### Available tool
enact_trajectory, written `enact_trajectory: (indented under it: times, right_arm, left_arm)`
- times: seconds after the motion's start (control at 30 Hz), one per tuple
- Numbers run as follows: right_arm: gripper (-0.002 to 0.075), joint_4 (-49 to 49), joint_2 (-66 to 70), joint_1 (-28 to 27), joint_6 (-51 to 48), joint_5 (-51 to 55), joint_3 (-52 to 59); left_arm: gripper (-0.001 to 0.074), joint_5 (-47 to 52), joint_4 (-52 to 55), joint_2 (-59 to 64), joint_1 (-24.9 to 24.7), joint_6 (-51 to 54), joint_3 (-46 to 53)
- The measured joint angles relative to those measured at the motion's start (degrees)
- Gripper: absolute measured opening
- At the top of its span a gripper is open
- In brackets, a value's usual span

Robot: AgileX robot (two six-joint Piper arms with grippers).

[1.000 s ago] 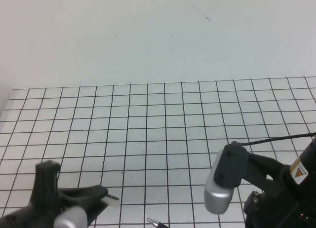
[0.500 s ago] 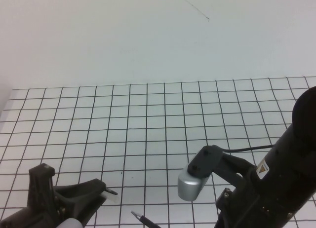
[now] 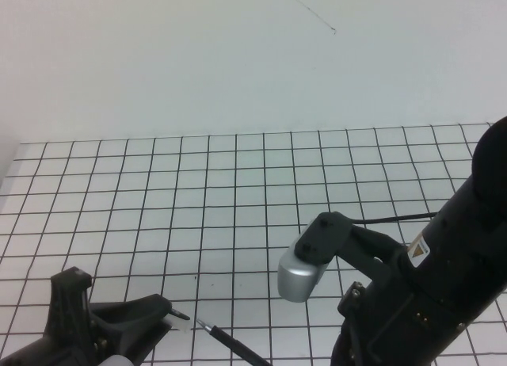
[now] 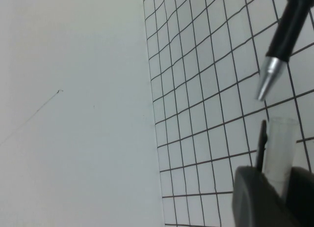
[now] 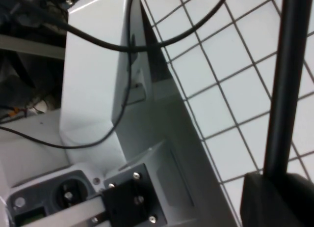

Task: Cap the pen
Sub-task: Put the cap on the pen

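The left claw [image 3: 170, 318], at seven o'clock over the white grid-lined bench [image 3: 238, 192], gripped a translucent tubular plastic cap [image 4: 277, 156]. The thin black stick pen [image 3: 231, 345] with its silvery tip lay at six o'clock, its tip just beside the cap, held slantwise in the right claw [image 5: 274, 187].

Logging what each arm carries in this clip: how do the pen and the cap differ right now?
The pen is black with a silvery pointed tip; the cap is a clear, pale tube. The pen is long and thin, held in the right pincer; the cap is a short stub in the left pincer. The pen's tip points at the cap's open end but is not yet inside. Both are held above the grid table.
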Motion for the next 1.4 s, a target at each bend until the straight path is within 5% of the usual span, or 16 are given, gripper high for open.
enact_trajectory:
  times: [1.4]
  right_arm:
    - [-0.0003, 1.42, 3.55, 0.4, -1.3, 2.2, 0.0]
  left_arm:
    - [0.0, 3.01, -0.22, 0.0, 0.0, 0.13, 0.0]
